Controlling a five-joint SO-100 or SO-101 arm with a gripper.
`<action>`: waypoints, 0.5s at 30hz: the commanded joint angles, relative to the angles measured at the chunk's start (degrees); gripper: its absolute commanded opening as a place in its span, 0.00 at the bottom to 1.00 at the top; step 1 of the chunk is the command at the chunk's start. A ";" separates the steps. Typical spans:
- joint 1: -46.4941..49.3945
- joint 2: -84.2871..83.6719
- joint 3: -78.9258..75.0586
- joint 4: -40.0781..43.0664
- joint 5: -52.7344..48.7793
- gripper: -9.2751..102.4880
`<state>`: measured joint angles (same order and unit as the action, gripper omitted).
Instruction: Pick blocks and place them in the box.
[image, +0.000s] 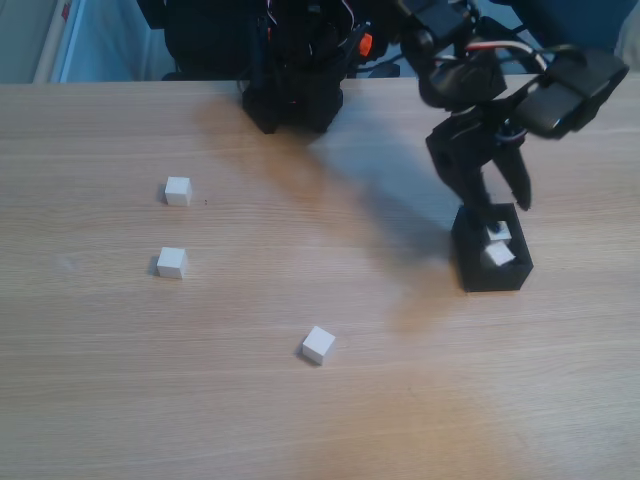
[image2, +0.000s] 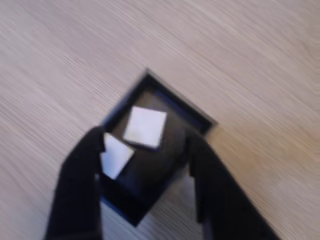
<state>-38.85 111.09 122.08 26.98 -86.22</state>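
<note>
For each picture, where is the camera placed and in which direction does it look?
Fixed view: sits high across the table from the arm's base, looking down at it; the arm and gripper show over the box.
Wrist view: rides on the gripper, looking straight down into the box; both fingers show, spread apart.
Both views share the box with two blocks inside.

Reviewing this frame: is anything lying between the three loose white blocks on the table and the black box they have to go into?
Nothing visible does. In the fixed view the three blocks lie apart on bare table, with open wood between them and the box. The open claw hangs over the box, which already holds two blocks.
</note>
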 joint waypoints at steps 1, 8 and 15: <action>2.02 1.93 0.00 1.67 -0.70 0.22; 11.95 14.94 8.17 14.33 -1.76 0.16; 22.85 29.44 22.24 12.13 -13.80 0.14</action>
<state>-19.69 135.09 141.33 40.87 -94.92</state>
